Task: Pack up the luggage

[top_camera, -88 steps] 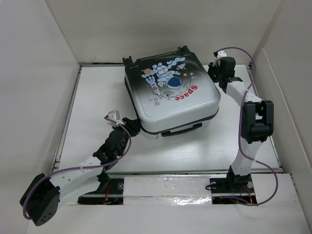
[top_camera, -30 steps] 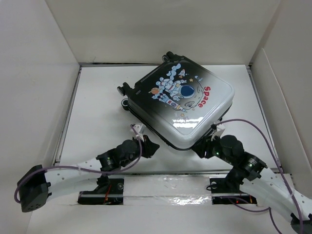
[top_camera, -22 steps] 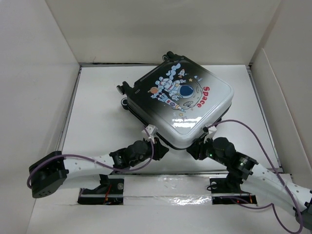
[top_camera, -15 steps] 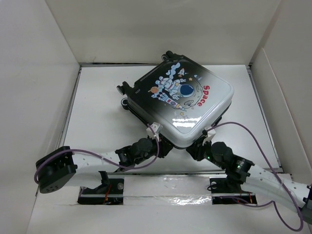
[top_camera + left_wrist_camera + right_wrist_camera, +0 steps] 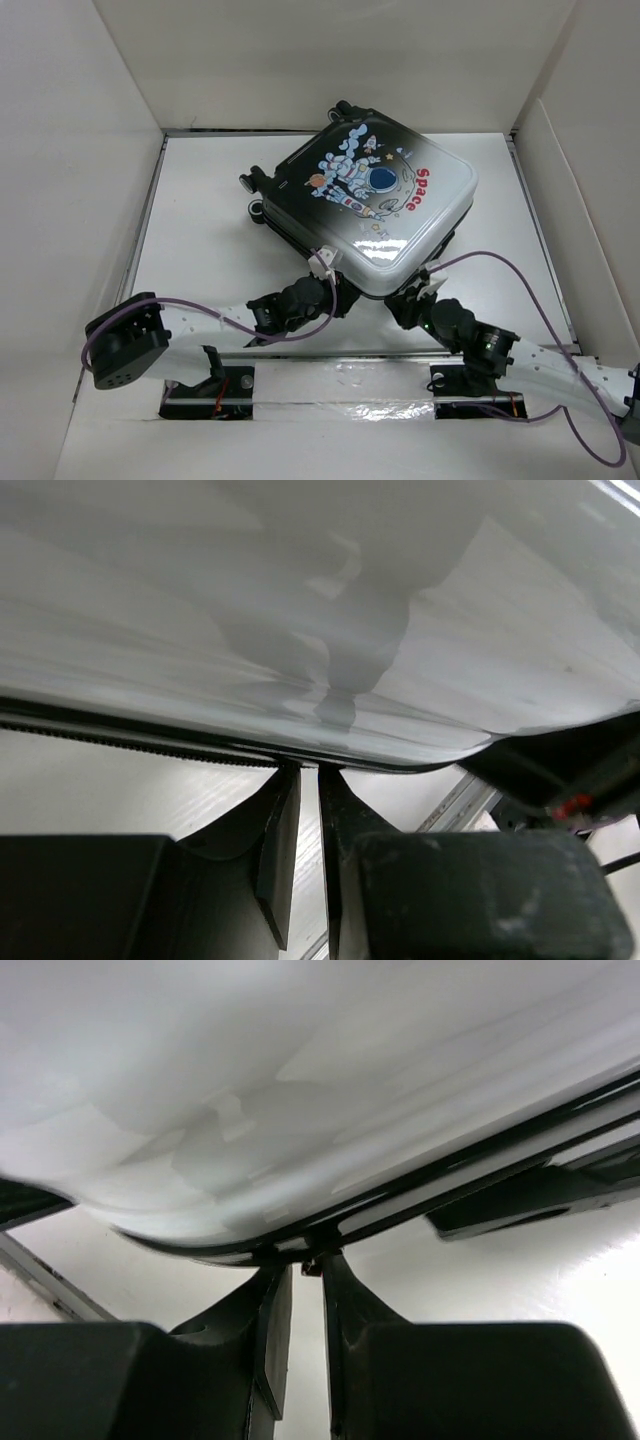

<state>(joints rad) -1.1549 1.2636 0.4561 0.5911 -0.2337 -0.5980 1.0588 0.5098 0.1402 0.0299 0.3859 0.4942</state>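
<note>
White counter [image 5: 200, 250], boxed in by plain white walls [image 5: 330, 60] on three sides. The luggage [image 5: 370, 230] lies flat on it, a little right of centre, printed shell up. It is turned on a diagonal: long axis runs far-left to near-right, wheels [image 5: 252, 182] at the far-left end, one corner toward the arm bases. Shell grades from black at the wheel end to white at the near end, with a cartoon astronaut [image 5: 378, 180] and the red word "Space" [image 5: 422, 188]; a dark zipper seam [image 5: 150, 742] rings the edge. Both arms reach low to that near corner. Left claw [image 5: 338, 290] sits left of the corner, fingers [image 5: 280, 830] almost pressed together, tips against the seam; cannot tell if anything is nipped. Right claw [image 5: 405, 300] sits right of the corner, fingers [image 5: 270, 1320] nearly together, pinching a small tab [image 5: 311, 1263] on the luggage's seam.
</note>
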